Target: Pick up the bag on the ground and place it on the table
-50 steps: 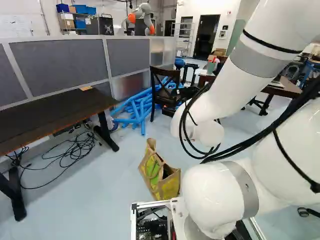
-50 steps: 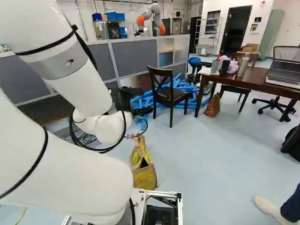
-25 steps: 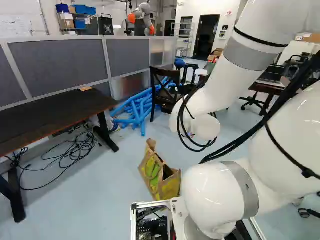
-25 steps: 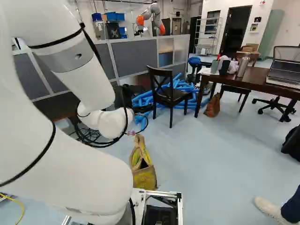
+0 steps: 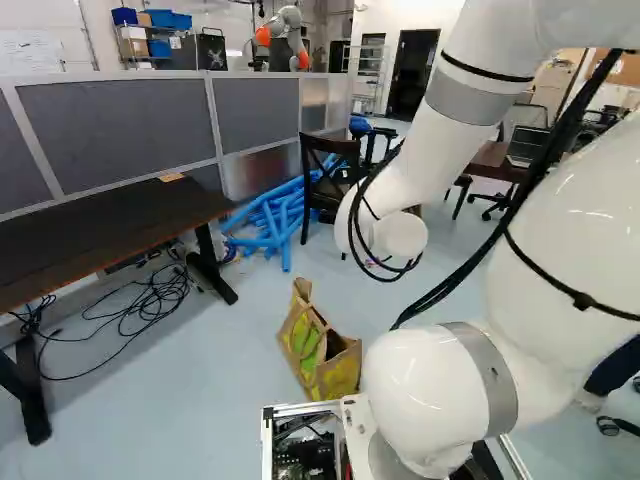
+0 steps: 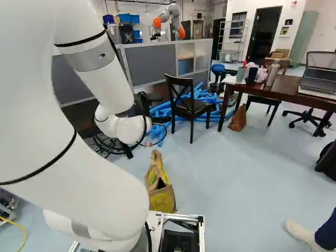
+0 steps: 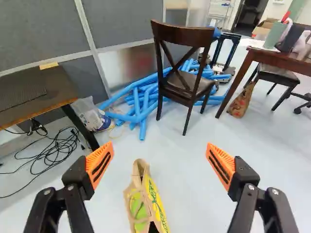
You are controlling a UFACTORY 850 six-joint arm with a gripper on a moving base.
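Left base view: your bag (image 5: 318,352), tan with yellow and green patches, is standing on the floor (image 5: 190,400) just ahead of the base, with its open mouth showing a dark inside. Your arm (image 5: 480,100) is reaching out over the floor to the right of the bag there. The dark bench (image 5: 100,240) is running along the gray partition (image 5: 120,125) at the left, with black cables (image 5: 150,300) lying in tangles on the floor beneath and beside it. In the wrist view, you are seeing the gripper (image 7: 160,147) with its fingers (image 7: 101,164) standing wide apart and nothing lying in their grasp. The bag is showing between and beyond them, nearer the finger on the cable side, and neither finger is touching it. In the right base view, a wooden chair (image 6: 192,109) is standing beyond the bag, and blue tubes (image 6: 157,111) are lying heaped on the floor behind the chair. To the right of the chair, a brown bench (image 6: 286,89) is carrying a laptop (image 6: 319,81) and a metal bottle (image 6: 272,74), while a brown sack (image 6: 238,119) is standing on the floor by its leg.
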